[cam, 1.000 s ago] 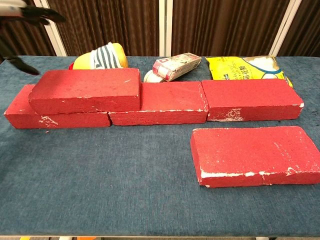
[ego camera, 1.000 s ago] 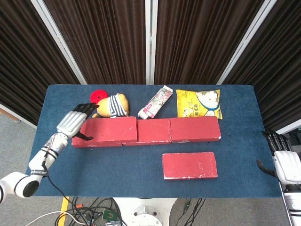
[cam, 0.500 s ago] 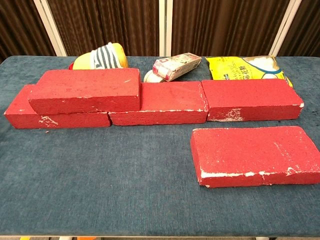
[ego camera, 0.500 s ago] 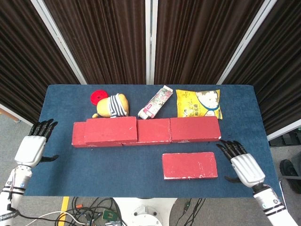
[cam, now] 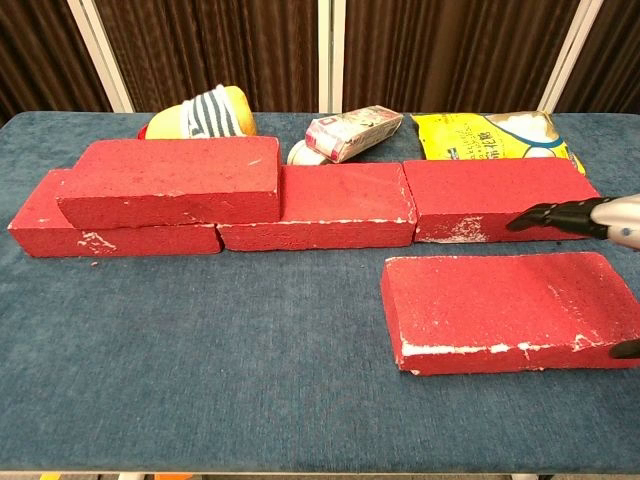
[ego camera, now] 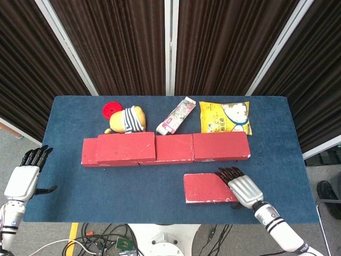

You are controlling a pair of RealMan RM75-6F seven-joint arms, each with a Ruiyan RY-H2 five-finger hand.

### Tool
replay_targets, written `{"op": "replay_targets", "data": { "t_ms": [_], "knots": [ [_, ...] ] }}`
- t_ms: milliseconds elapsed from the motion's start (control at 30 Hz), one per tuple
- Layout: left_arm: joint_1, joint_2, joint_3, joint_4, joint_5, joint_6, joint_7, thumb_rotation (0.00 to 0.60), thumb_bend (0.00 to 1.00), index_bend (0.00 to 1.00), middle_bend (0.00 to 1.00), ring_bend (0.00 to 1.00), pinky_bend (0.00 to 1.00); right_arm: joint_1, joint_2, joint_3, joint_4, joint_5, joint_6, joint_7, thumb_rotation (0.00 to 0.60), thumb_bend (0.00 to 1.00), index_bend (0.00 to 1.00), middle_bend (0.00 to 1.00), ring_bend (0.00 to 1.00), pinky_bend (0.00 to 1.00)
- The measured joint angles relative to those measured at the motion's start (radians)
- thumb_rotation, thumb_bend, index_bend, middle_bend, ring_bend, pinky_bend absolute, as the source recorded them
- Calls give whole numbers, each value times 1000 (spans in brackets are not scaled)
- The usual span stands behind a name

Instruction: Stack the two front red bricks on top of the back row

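- Head view shows the right hand (ego camera: 244,189) over the right end of the front brick (ego camera: 210,188), fingers spread flat and holding nothing; whether it touches the brick I cannot tell.
- Left hand (ego camera: 24,178) hangs off the table's (ego camera: 160,197) left edge, open and empty.
- Only 1 brick lies in front, so I judge that picking it is the step now.
- To do it well, the thumb should go under the near long edge and the fingers over the far edge, near the middle, so the brick stays level.
- Behind, the back row (cam: 330,205) has 3 bricks, and 1 stacked brick (cam: 170,180) rests on its left end.
- I would put the second brick on the right part, well before the snack bag (ego camera: 225,118).
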Motion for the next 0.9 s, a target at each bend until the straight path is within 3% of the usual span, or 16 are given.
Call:
{"op": "replay_targets", "data": {
  "t_ms": [400, 900],
  "knots": [
    [30, -20, -18, 49, 26, -7, -31, 600, 0, 0, 0, 0, 0, 89, -107, 7, 46, 183, -34, -110, 600, 0, 0, 0, 0, 0],
    [48, -15, -34, 54, 44, -22, -45, 600, 0, 0, 0, 0, 0, 149, -176, -8, 106, 300, -45, -84, 600, 0, 0, 9, 0, 0]
  ]
}}
